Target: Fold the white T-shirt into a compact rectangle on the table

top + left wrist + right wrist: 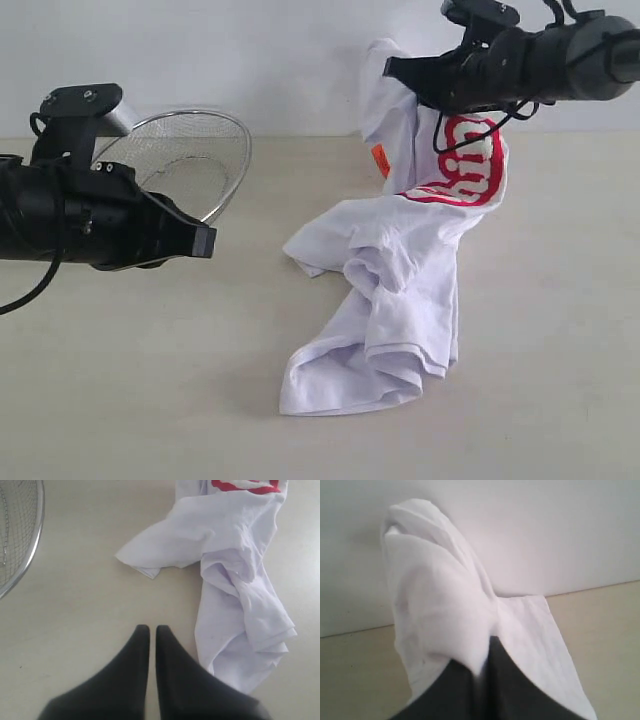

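Shirt hangs from right gripper, left gripper shut on nothing

Left gripper [205, 240] hovers at the middle left of the exterior view, above the table [120, 390] and clear of it. Its jaws are pressed together with only a thin slit between them and nothing in their grasp. Just behind it, in the upper left, a wire-mesh basket [205, 150] stands tilted, its open side turned toward the camera.

At the centre, the lower half of the shirt [400, 290] lies crumpled on the table, with one loose corner sticking out to the left and a bunched, folded end reaching toward the lower centre of the frame. This heap lies well apart from the left gripper.

From there the cloth rises to the upper right, where the right gripper [395, 68] has its jaws closed on a bunch of white fabric, so that the upper part hangs in the air. Red lettering [470, 160] shows just below that gripper, and an orange tag [380, 158] sits at its left edge.
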You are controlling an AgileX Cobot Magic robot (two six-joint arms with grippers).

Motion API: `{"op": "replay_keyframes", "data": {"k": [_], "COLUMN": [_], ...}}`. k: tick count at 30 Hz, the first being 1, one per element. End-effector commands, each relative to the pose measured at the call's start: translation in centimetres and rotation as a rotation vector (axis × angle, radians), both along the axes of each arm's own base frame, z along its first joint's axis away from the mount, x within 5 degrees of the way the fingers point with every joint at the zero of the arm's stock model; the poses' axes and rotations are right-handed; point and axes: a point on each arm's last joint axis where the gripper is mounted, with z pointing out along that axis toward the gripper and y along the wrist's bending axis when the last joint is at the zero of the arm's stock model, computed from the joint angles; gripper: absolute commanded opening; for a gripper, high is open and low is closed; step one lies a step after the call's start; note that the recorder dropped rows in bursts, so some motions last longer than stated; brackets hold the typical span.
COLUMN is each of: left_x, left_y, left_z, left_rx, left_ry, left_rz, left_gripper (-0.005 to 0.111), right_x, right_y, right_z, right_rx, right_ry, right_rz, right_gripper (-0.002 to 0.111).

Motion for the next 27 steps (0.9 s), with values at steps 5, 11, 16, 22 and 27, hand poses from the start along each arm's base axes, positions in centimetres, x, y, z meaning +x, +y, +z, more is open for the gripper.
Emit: {"op": "replay_keyframes", "data": {"k": [5, 11, 16, 22, 27], "left_x": [-0.2, -0.1, 0.4, 3.0, 6.1], "left_y": [-0.1, -0.2, -0.6, -3.4, -5.5], "left_z": [0.2, -0.3, -1.9, -2.1, -3.1], "left_rx": [-0.005, 0.005, 0.036, 0.061, 0.069], "left_ry": [-0.001, 0.009, 0.062, 0.022, 0.009], "left_rz": [-0.008, -0.014, -0.047, -0.200, -0.241], "left_gripper": [0.005, 0.005, 0.005, 0.005, 0.005], "right_x": [0.0, -0.8, -3.5, -7.4, -9.7], "right_y": [-0.4, -0.3, -1.0, -3.4, -3.7], "right_z": [0.4, 2.8, 7.1, 7.7, 6.3], "right_rx": [-0.016, -0.032, -0.212, -0.440, -0.485], "right_ry": [0.022, 0.017, 0.119, 0.496, 0.786], "right_rz": [0.011, 0.033, 0.137, 0.185, 0.301], "right_gripper": [0.066, 0.104, 0.104, 0.104, 0.104]}}
